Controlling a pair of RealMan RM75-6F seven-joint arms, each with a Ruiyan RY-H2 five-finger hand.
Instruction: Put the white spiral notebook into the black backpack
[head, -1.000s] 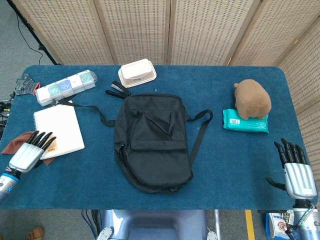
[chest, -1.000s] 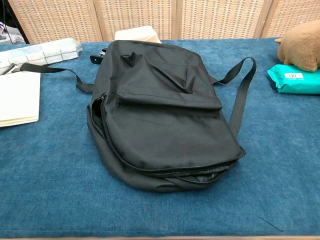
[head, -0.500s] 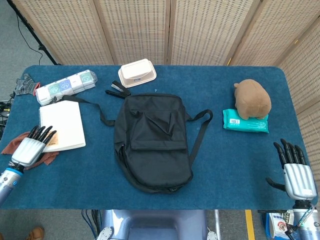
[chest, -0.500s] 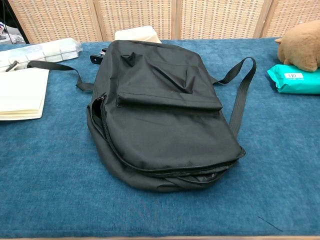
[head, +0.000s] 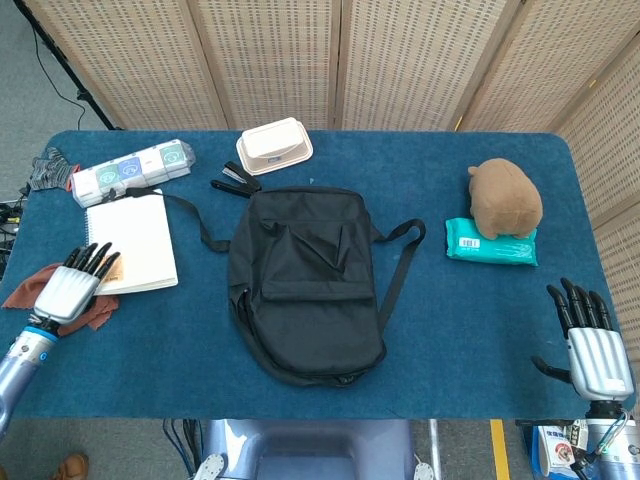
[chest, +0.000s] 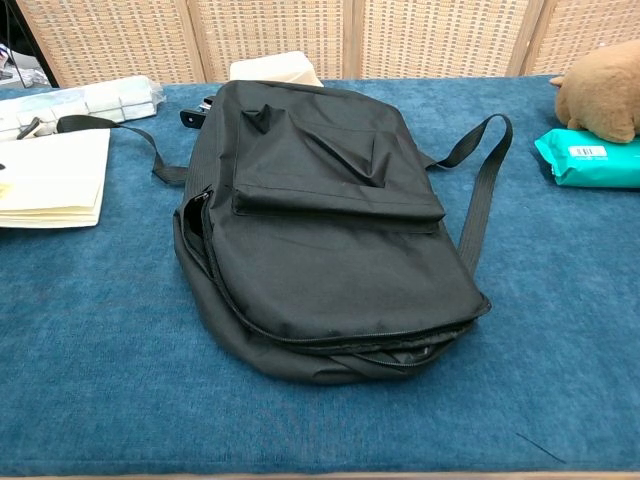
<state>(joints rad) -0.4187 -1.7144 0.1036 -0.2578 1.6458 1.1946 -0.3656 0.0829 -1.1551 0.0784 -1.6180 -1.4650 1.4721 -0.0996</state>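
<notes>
Head view, left hand (head: 72, 288) fingertips on white spiral notebook (head: 133, 241) corner

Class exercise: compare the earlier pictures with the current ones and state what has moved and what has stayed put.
The white spiral notebook has slid across the table toward the black backpack, pushed by the left hand, whose fingertips rest at its near edge. The right hand, the backpack, the plush toy and the wipes pack stayed as they were.
</notes>
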